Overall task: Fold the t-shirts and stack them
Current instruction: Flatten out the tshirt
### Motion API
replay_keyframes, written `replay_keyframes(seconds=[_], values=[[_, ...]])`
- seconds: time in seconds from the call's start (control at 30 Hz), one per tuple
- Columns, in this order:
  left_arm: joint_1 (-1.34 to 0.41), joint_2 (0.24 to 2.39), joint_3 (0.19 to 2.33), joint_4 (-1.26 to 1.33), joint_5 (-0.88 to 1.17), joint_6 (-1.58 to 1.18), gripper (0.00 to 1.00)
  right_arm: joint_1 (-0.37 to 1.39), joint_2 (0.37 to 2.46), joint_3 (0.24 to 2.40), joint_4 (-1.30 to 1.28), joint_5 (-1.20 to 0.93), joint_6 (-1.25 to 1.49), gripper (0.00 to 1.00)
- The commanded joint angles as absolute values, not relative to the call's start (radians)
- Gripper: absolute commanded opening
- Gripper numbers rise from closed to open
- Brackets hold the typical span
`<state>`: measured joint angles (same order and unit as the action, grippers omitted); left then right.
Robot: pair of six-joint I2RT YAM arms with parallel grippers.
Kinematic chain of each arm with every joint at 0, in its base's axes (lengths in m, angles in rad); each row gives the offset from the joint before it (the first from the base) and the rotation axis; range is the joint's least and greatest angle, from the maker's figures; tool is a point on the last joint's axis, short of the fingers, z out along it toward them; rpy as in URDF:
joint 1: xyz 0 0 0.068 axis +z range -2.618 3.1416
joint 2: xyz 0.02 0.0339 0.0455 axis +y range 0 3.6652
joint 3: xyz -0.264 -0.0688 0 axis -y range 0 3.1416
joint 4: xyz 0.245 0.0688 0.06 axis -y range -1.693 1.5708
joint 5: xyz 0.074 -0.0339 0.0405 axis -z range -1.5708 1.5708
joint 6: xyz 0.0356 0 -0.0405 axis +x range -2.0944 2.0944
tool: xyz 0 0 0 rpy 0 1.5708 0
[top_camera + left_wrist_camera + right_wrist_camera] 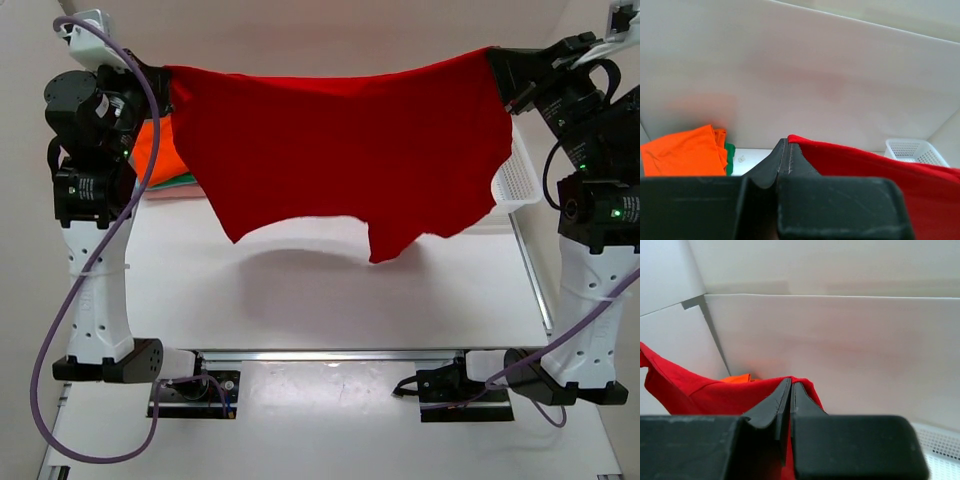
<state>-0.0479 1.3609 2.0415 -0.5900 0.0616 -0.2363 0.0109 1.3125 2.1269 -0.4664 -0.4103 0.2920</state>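
Observation:
A bright red t-shirt (340,150) hangs stretched in the air between both arms, above the white table. My left gripper (160,78) is shut on its left top corner; in the left wrist view the red t-shirt (880,170) runs off to the right from the closed gripper (786,142). My right gripper (497,62) is shut on the right top corner, and the red cloth (700,392) drapes over and between the closed gripper (790,381). A folded orange t-shirt (682,150) lies on a green one (729,156) at the back left.
A white mesh basket (515,180) stands at the back right, partly behind the red shirt, and shows again as the basket (915,150) in the left wrist view. The orange stack (158,150) sits close behind the left arm. A white wall closes the back.

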Motion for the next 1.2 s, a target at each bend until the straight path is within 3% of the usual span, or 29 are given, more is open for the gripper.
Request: replay_keyframes(seconds=[0.0,0.33,0.53,0.67,0.83,0.93,1.17], values=[[-0.038,1.400,2.045,-0.571,0.054,-0.230,0.00,0.017,1.390,2.132,-0.402,-0.442,0.308,0.00],[-0.022,1.561,1.845,-0.442,0.103,-0.229,0.00,0.106,1.679,2.134,-0.396,-0.480,0.273,0.00],[-0.028,1.719,1.988,-0.462,0.100,-0.212,0.00,0.135,1.867,2.340,-0.434,-0.442,0.232,0.00],[-0.021,1.764,2.245,-0.528,0.101,-0.209,0.00,0.127,1.813,2.391,-0.429,-0.422,0.222,0.00],[0.000,1.646,2.272,-0.493,0.152,-0.228,0.00,0.074,1.671,2.303,-0.385,-0.449,0.252,0.00],[0.014,1.538,2.119,-0.485,0.169,-0.206,0.00,0.045,1.589,2.165,-0.377,-0.492,0.272,0.00],[-0.046,1.173,1.309,-0.318,0.176,-0.276,0.00,0.061,1.399,1.668,-0.411,-0.544,0.304,0.00]])
